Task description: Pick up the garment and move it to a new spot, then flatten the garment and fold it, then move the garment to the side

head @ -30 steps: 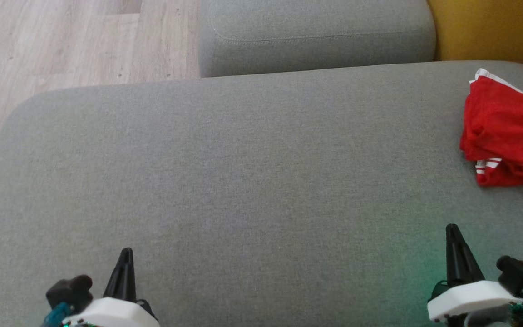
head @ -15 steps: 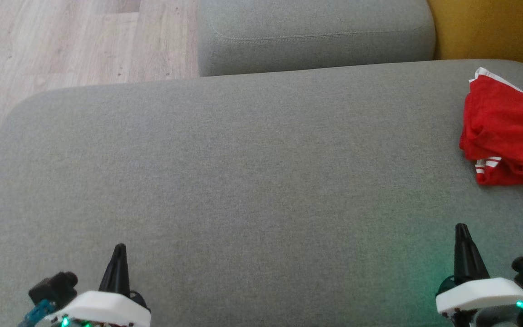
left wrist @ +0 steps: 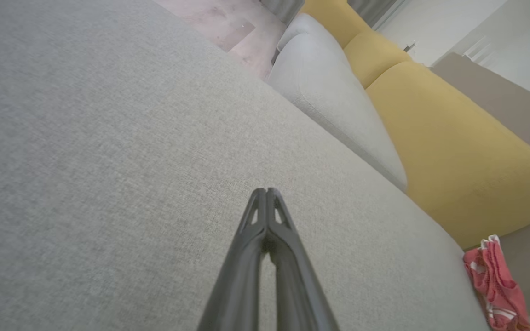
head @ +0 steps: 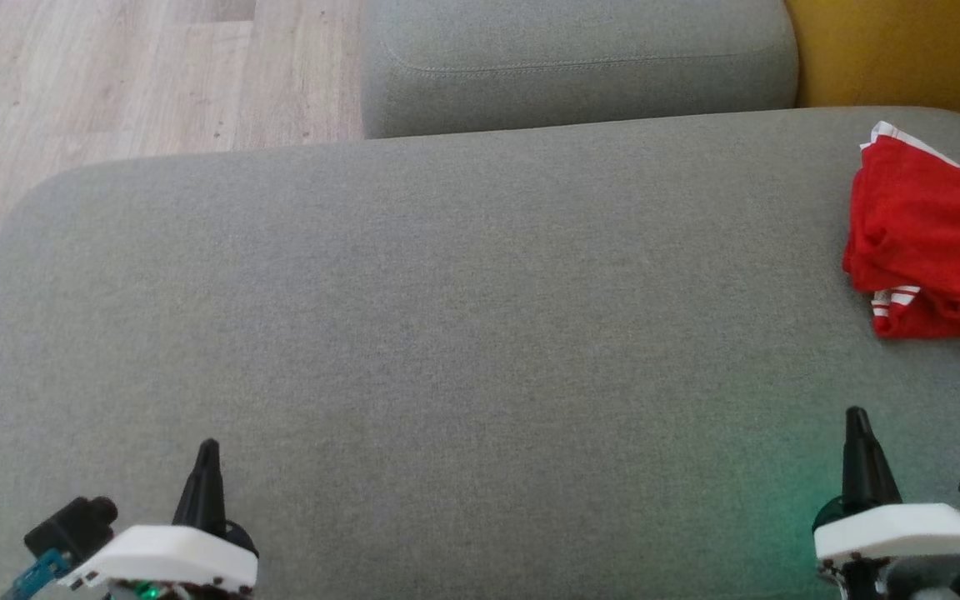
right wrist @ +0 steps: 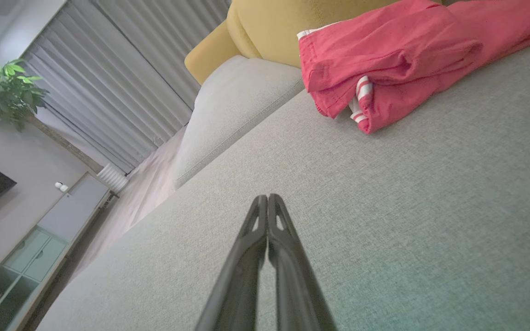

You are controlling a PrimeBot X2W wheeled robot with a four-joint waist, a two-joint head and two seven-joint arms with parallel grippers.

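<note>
Jaws closed on nothing, left gripper (head: pixel 207 447) and right gripper (head: pixel 857 415) hover above a grey fabric sofa seat (head: pixel 447 292), crumpled red striped garment (head: pixel 930 242) far right.

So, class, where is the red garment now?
In the head view the red garment lies at the far right of the grey cushion, beside the yellow cushion, ahead of the right end effector.

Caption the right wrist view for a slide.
Shut right gripper over the grey sofa cushion, the red garment with white stripes lying ahead, before a yellow cushion.
</note>
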